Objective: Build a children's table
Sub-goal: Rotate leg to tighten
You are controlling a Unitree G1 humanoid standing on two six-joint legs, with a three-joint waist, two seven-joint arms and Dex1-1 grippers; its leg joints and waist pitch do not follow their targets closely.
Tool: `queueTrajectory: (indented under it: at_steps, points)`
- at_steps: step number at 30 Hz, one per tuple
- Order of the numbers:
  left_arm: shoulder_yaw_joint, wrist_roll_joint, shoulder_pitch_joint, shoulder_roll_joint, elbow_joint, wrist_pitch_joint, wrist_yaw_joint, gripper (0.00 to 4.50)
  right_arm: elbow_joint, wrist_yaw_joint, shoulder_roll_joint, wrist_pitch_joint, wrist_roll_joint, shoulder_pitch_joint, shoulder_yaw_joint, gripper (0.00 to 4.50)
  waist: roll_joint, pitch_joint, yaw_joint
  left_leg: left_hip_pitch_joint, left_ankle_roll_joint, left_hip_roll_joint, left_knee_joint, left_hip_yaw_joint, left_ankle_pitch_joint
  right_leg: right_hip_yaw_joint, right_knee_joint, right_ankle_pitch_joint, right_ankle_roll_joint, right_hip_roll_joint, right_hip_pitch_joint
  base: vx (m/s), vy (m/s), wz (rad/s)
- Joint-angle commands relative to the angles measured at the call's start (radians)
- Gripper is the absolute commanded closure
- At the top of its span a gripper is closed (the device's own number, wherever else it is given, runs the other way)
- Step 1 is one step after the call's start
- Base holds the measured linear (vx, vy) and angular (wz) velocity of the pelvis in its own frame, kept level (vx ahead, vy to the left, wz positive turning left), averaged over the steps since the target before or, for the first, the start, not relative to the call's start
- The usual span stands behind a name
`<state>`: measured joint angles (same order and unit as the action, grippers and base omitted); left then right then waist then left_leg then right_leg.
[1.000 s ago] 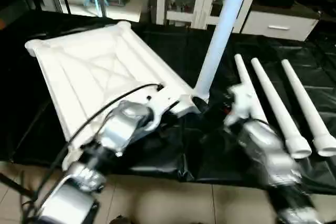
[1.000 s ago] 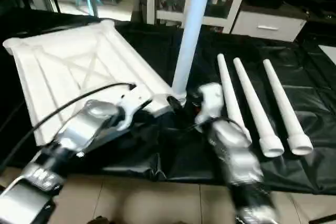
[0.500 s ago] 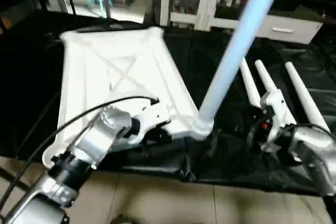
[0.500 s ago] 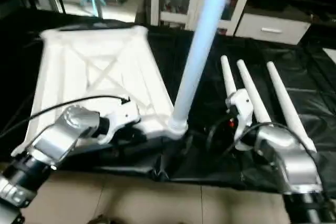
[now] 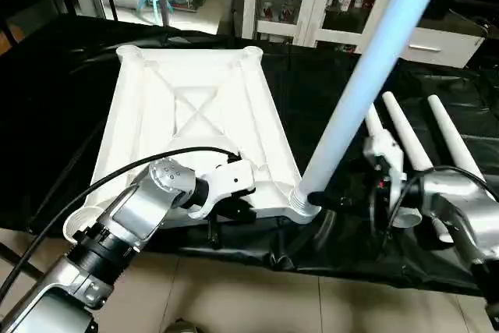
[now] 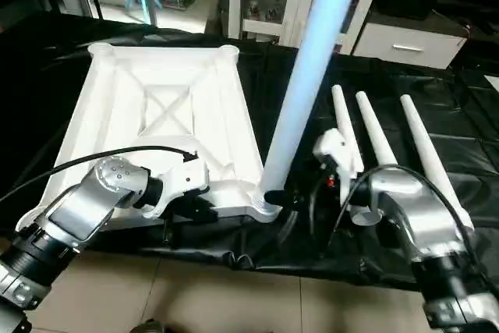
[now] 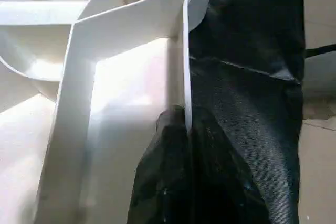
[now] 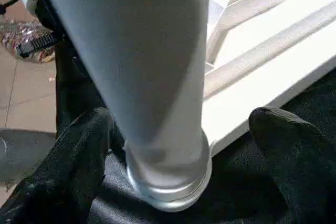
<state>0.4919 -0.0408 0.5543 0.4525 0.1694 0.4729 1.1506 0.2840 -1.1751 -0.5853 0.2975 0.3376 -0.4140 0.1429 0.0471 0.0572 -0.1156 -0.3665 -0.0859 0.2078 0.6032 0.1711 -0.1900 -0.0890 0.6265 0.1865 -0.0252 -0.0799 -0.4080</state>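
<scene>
Pinching the tabletop (image 5: pixel 195 107) rim with my left gripper (image 7: pixel 185 124), my right gripper (image 8: pixel 181 145) spreads wide around the upright leg (image 5: pixel 366 76) at its near corner socket

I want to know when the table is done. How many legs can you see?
4. One leg stands upright in the tabletop's near corner socket. Three loose legs lie side by side on the black sheet, partly hidden behind the right arm.
</scene>
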Motion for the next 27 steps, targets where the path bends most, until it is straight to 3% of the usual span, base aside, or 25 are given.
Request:
queueTrajectory:
  at_steps: [1, 9, 10, 15, 16, 27]
  points:
    - [0.031, 0.010, 0.020, -0.008, -0.036, -0.022, 0.037, 4.50, 0.028, -0.037, -0.006, -0.026, -0.024, -0.022, 0.023, 0.03, -0.003, -0.072, 0.006, 0.009, 0.050, 0.028, -0.066, 0.000, -0.116, 0.054, -0.065, 0.081, -0.229, -0.064, 0.063, 0.000, 0.000, 0.00]
    - [0.030, 0.005, 0.023, -0.013, -0.029, -0.023, 0.032, 4.50, 0.099, -0.097, 0.010, -0.079, -0.060, -0.052, 0.062, 0.03, -0.005, -0.073, 0.006, 0.010, 0.052, 0.028, -0.065, -0.001, -0.121, 0.054, -0.064, 0.084, -0.236, -0.065, 0.063, 0.000, 0.000, 0.00]
    - [0.031, 0.003, 0.023, -0.013, -0.027, -0.024, 0.031, 4.50, 0.106, -0.101, 0.013, -0.085, -0.065, -0.055, 0.067, 0.31, -0.003, -0.073, 0.007, 0.010, 0.052, 0.028, -0.065, -0.001, -0.119, 0.054, -0.063, 0.082, -0.237, -0.065, 0.063, 0.000, 0.000, 0.00]
    - [0.032, 0.000, 0.023, -0.014, -0.026, -0.024, 0.026, 4.50, 0.142, -0.119, 0.023, -0.118, -0.082, -0.067, 0.078, 0.56, -0.003, -0.074, 0.006, 0.010, 0.053, 0.028, -0.064, -0.001, -0.115, 0.054, -0.062, 0.075, -0.241, -0.065, 0.063, 0.000, 0.000, 0.00]
    - [0.032, 0.000, 0.023, -0.013, -0.026, -0.024, 0.025, 4.50, 0.153, -0.121, 0.029, -0.128, -0.086, -0.070, 0.079, 0.81, -0.004, -0.074, 0.006, 0.010, 0.055, 0.029, -0.064, -0.001, -0.113, 0.054, -0.060, 0.070, -0.242, -0.066, 0.063, 0.000, 0.000, 0.00]
    - [0.031, -0.002, 0.021, -0.015, -0.024, -0.022, 0.021, 4.50, 0.201, -0.130, 0.057, -0.175, -0.117, -0.080, 0.096, 1.71, -0.002, -0.075, 0.006, 0.010, 0.061, 0.028, -0.063, -0.001, -0.107, 0.054, -0.059, 0.068, -0.245, -0.065, 0.063, 0.000, 0.000, 0.00]
